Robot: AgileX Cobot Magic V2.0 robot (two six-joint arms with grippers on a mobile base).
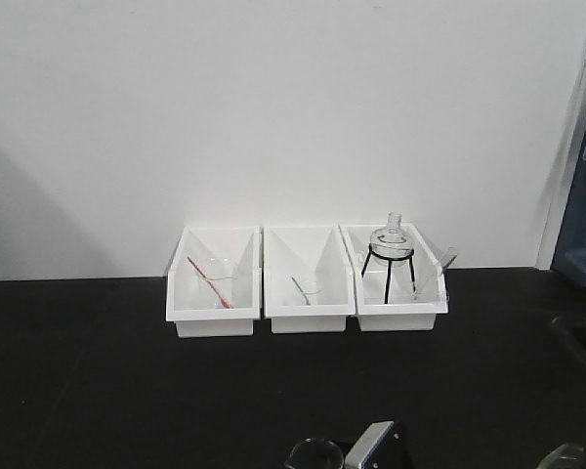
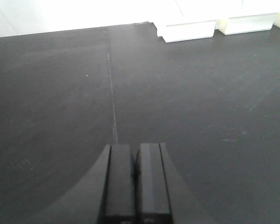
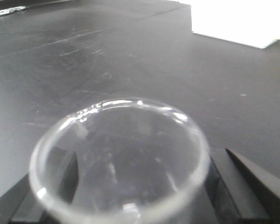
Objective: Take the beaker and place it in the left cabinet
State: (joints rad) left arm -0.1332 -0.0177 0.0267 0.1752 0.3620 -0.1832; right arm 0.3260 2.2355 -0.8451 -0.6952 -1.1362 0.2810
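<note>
Right wrist view looks at a slant across the desk into the open mouth of the small clear glass cylindrical beaker (image 3: 119, 163). Its long axis therefore runs toward the lens, mouth nearest and base farthest, and the round rim fills the lower half of the picture. The rim is too blurred to tell which way any pour spout faces.

The beaker sits between the two dark fingers (image 3: 252, 182) of the right end effector (image 3: 144, 161), one at each side of the glass wall, the left one partly seen through the glass. The fingers stand open around the beaker, so the right end effector is not yet gripping the beaker. Whether the beaker's base rests on the matt black desk (image 3: 130, 60) or hangs above it cannot be told. A white plastic bin (image 3: 238, 23) lies at the far right of the desk.

From the front-facing view only the beaker's rim shows, at the bottom edge, just beside a grey part of the arm. It is well apart from the row of three white plastic bins (image 1: 309, 322) against the white wall. The right bin holds a round glass flask on a black wire tripod (image 1: 389, 256).

On the left wrist view, the left end effector (image 2: 133, 182) has its two black fingers closed together with only a thin seam between them. It holds nothing and is over the desk.
</note>
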